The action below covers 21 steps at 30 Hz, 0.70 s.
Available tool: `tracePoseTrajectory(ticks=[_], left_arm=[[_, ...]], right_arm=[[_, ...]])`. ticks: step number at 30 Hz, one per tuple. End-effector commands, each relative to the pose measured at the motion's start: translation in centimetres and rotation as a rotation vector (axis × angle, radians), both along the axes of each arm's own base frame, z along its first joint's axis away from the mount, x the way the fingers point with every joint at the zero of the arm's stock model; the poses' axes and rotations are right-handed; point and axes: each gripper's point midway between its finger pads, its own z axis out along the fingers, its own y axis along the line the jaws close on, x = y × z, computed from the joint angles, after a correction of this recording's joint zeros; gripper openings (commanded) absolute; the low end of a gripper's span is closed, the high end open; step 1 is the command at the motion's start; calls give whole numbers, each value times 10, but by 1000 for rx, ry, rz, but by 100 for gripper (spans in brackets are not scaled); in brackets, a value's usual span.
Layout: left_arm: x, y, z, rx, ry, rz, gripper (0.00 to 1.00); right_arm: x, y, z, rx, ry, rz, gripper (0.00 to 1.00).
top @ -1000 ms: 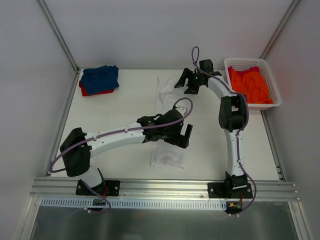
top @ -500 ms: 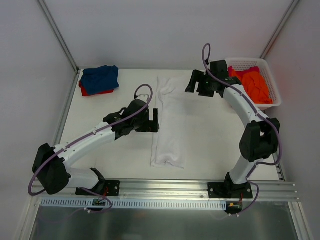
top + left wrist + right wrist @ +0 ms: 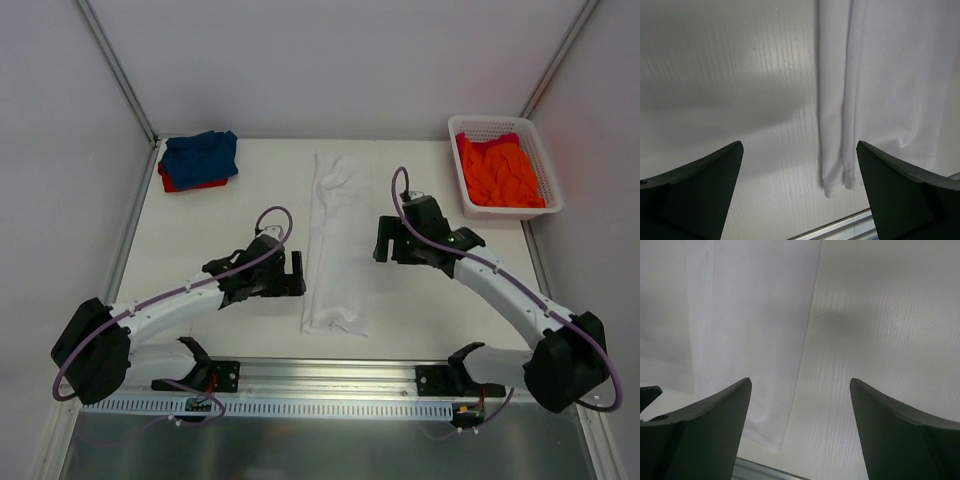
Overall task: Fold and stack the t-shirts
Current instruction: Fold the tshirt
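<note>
Both arms have pulled back to the lower middle of the frame. The left gripper (image 3: 294, 276) and right gripper (image 3: 380, 240), fingers spread and empty, flank the white t-shirt (image 3: 335, 250), a long strip at centre of the worktop (image 3: 220, 215). Its cross folds likely remain. Upper left, the blue t-shirt (image 3: 200, 155) hides most of the red t-shirt (image 3: 185, 185).

Soft matt cloth of white t-shirt (image 3: 335, 250); faintly ribbed matt table (image 3: 740, 75); plastic lattice basket (image 3: 490, 120); brushed metal rail (image 3: 330, 372)

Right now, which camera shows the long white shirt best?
The top external view: it shows the whole white shirt, folded into a long strip. Each wrist view catches only the lower part of it.
</note>
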Motion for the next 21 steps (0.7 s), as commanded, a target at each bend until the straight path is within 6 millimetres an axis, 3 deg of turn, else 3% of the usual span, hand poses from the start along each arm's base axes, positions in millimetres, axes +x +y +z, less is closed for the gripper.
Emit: tracePoseTrajectory(ticks=[1,11,21], left_arm=[[0,-12,0,-135,-23,28,99],[-21,-18,-30,-249,28,12,98],[-37,-13,-49,-308,68,45,98]], right_arm=[[-17,-6,8,-10,-62,-71,84],[-76,-3,-33,-102,-53,-76,84],[-106,-4,-56,-257,-93,-72,82]])
